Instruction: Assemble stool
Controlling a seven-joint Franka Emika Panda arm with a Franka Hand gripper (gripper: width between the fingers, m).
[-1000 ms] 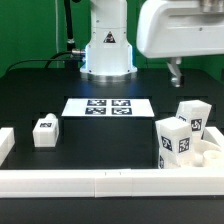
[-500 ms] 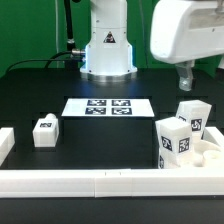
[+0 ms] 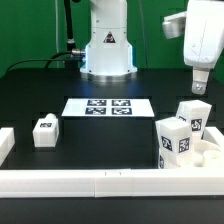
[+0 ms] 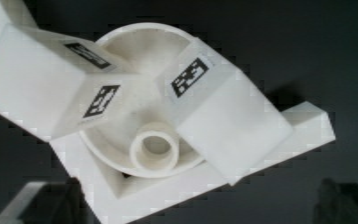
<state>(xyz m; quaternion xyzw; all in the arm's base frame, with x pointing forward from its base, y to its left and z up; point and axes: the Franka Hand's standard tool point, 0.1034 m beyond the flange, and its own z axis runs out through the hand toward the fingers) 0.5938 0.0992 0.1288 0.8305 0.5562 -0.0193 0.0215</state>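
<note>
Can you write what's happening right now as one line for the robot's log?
claw: open, empty, above two white plastic block legs | white round disc seat: partly under them | third leg: apart

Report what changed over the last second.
The gripper turned in place, staying above the two standing legs by the seat. It took hold of nothing. Those legs, the seat, the lone leg and the marker board stayed put.
</note>
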